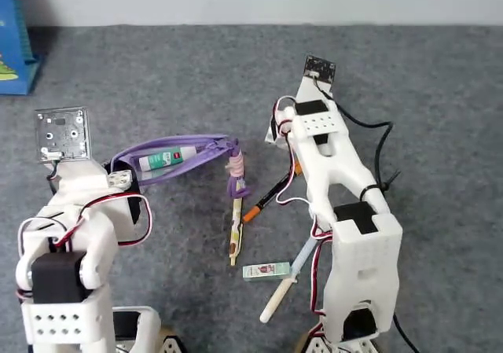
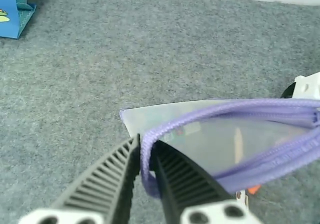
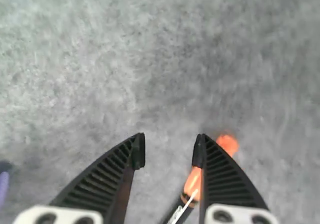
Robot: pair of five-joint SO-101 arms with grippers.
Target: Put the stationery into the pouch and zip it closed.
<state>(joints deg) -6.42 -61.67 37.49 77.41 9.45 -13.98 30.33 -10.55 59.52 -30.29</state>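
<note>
A clear pouch with purple zip trim (image 1: 185,152) hangs just above the grey carpet, its mouth gaping. A green-and-white tube (image 1: 167,159) lies inside it. My left gripper (image 2: 143,144) is shut on the pouch's (image 2: 215,134) purple rim at its left end (image 1: 126,176). My right gripper (image 3: 167,146) is open, low over the carpet to the right of the pouch (image 1: 284,137). An orange pen (image 3: 227,144) lies just outside one finger, not between the two. On the carpet lie the orange-and-black pen (image 1: 267,196), a cream patterned pen and a green eraser box (image 1: 267,270).
A blue-white and cream pen lies beside the right arm. A pink-purple charm (image 1: 236,170) dangles from the pouch's right end. A blue box (image 1: 14,46) stands at the far left edge. Bare carpet stretches behind the arms.
</note>
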